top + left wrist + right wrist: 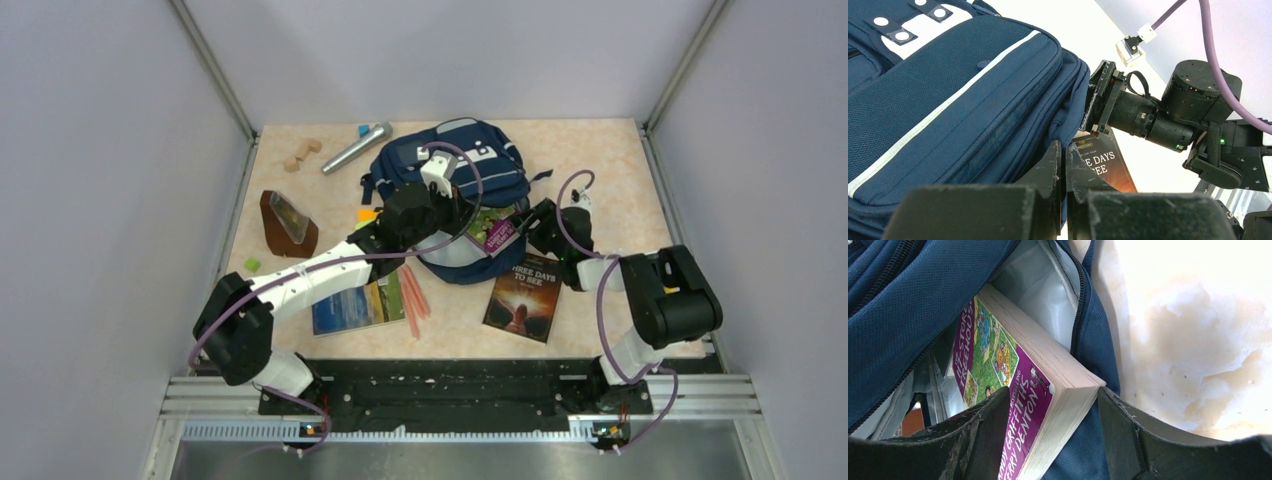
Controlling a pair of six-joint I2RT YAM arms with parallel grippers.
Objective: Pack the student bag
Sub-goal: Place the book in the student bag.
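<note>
The navy student bag lies at the back middle of the table, its mouth facing the arms. My left gripper is shut on a fold of blue fabric at the bag's opening edge; the fingertips are pressed together on it. A purple-and-green paperback sticks halfway out of the bag's grey-lined opening. Around the book's outer end stands my right gripper, open, its fingers set wider than the book is thick. From above, that book shows between the bag and the right gripper.
A dark book titled "Three Days to See" lies in front of the bag. A landscape-cover book and pink pencils lie under the left arm. A silver microphone, wooden blocks and a brown wedge sit at the back left.
</note>
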